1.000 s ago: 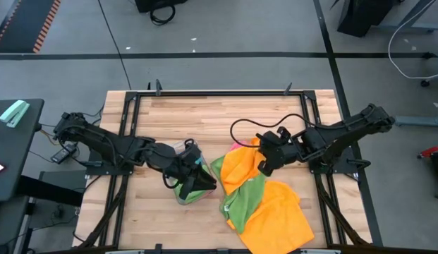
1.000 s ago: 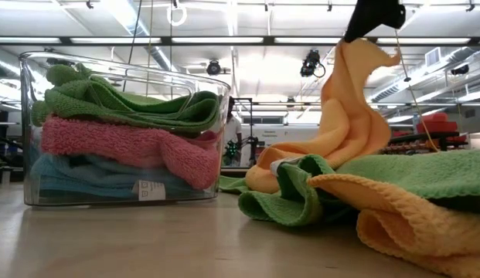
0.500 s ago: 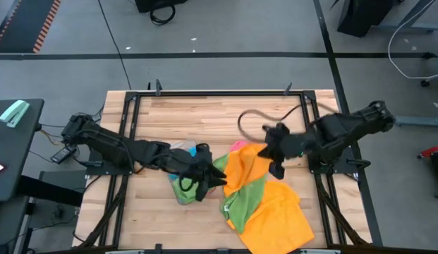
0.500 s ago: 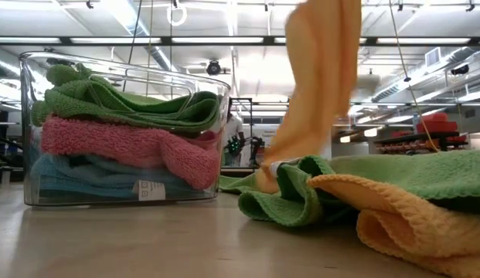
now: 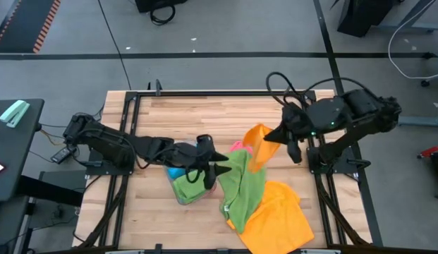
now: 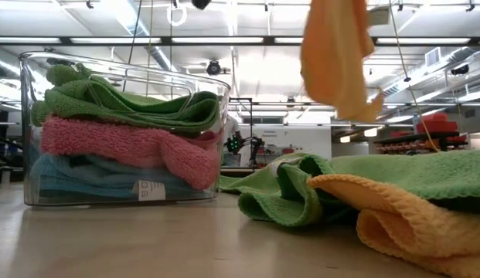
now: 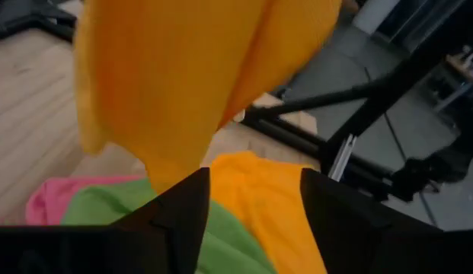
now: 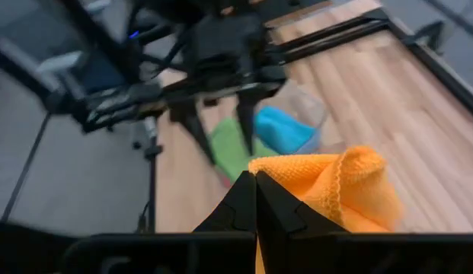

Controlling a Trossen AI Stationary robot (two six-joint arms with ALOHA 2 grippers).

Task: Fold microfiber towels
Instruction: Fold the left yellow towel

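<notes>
An orange microfiber towel hangs in the air over the table's middle right, with my right gripper shut on its top. The low view shows the orange towel clear of the pile below it. That pile holds a green towel, a second orange towel and a pink one, all lying crumpled on the table. My left gripper stands open at the pile's left side, next to a clear tray. It holds nothing and points at the hanging orange towel. My right gripper pinches a bunched fold at the orange towel's top between its two fingers. The fingers come from the table's right side, slanting downward. The towel hangs slack below them, lifted clear of the pile and the table.
The clear tray holds folded green, pink and blue towels stacked inside it. Bare wood lies along the table's far side. A black frame rail runs along the right edge.
My right gripper has risen almost straight up, pulling the orange towel off the pile until it hangs clear. My left gripper has moved from over the tray toward the table's right, closer to the hanging towel.
</notes>
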